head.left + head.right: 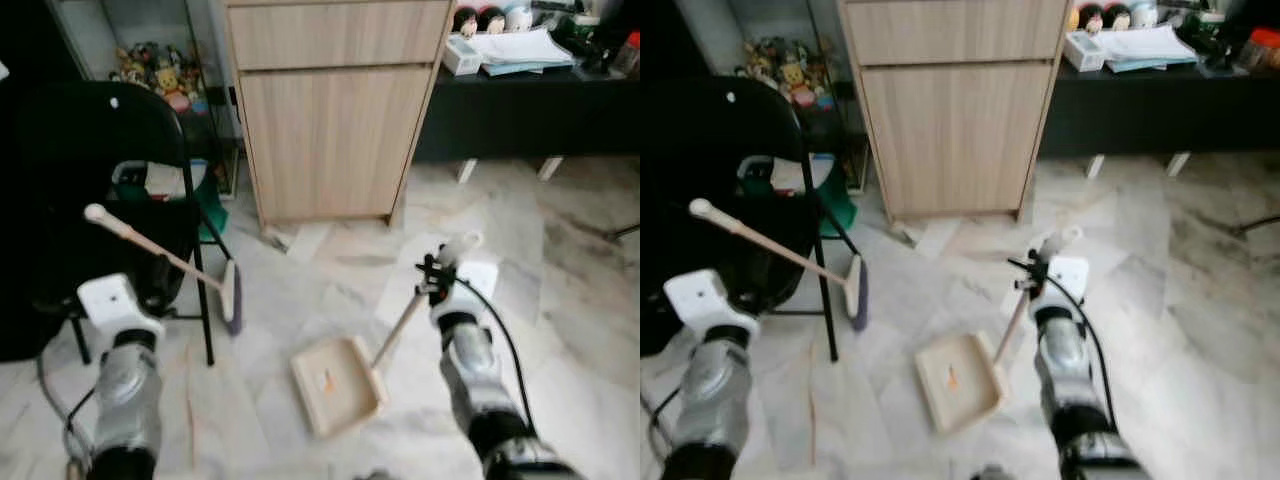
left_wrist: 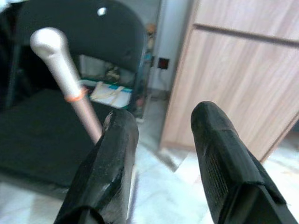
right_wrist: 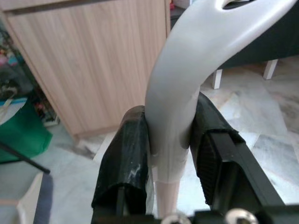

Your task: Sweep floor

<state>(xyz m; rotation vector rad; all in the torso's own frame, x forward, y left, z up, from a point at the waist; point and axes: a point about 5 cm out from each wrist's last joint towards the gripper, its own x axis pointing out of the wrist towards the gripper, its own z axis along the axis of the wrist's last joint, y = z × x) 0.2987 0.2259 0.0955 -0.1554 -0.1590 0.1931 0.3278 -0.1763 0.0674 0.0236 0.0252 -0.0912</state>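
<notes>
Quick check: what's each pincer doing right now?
Left pincer: fingers apart, broom handle against one finger; whether it is gripped cannot be told.
Right pincer: closed on dustpan handle.

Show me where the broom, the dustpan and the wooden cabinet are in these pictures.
broom (image 1: 160,250), left eye view, on the middle of its handle.
dustpan (image 1: 335,385), left eye view, on the flat tray lying on the floor.
wooden cabinet (image 1: 335,140), left eye view, on its lower door.

I see pale marble floor (image 1: 560,330) carrying a beige dustpan (image 1: 335,385) lying flat near its middle, a wooden cabinet (image 1: 330,120) behind it, and a black folding chair (image 1: 110,190) standing at its left.
</notes>
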